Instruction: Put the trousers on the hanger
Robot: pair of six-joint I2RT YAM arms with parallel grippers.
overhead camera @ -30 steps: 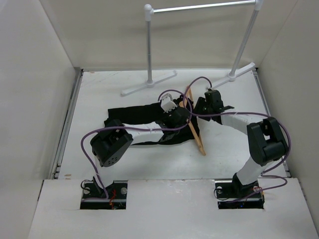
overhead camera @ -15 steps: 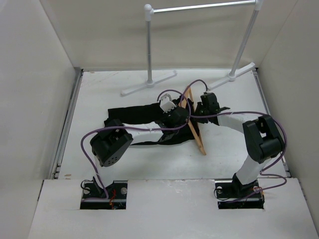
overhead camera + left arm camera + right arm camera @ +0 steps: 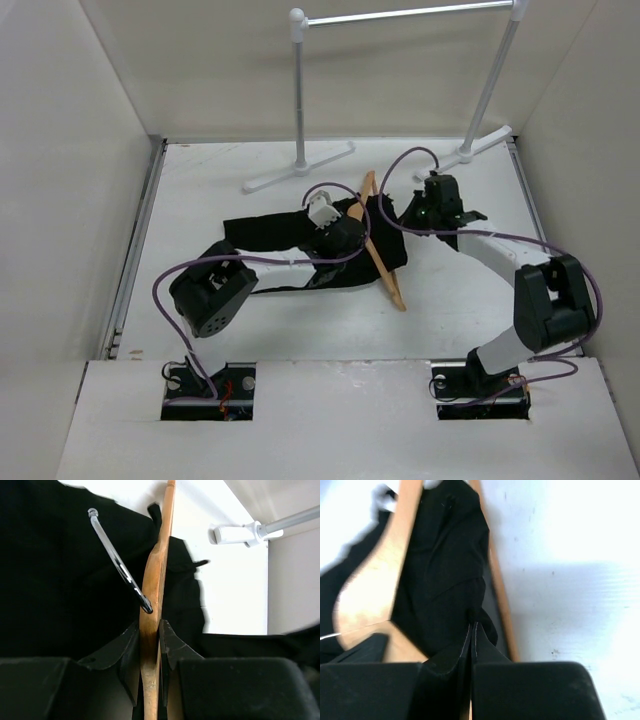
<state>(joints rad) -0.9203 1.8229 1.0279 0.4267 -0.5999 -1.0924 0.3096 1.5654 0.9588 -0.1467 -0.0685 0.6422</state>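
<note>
The black trousers (image 3: 270, 232) lie across the middle of the table. One end is drawn through the light-brown wooden hanger (image 3: 385, 270) and shows on its right side. My left gripper (image 3: 338, 232) is shut on the hanger's wooden body (image 3: 154, 575), just below its metal hook (image 3: 116, 560). My right gripper (image 3: 405, 215) sits right of the hanger, shut on a fold of the trousers (image 3: 445, 570) between the hanger's arm (image 3: 365, 600) and bottom bar (image 3: 500, 595).
A grey metal clothes rail (image 3: 300, 95) stands at the back, its feet (image 3: 298, 170) on the table just behind the hanger. White walls (image 3: 70, 180) close in the left and right sides. Purple cables (image 3: 330, 190) loop over both arms.
My right gripper has closed on the trousers' fabric and pulled it right, through the hanger. The left arm and the hanger shifted slightly left, and the hanger's top swung back.
</note>
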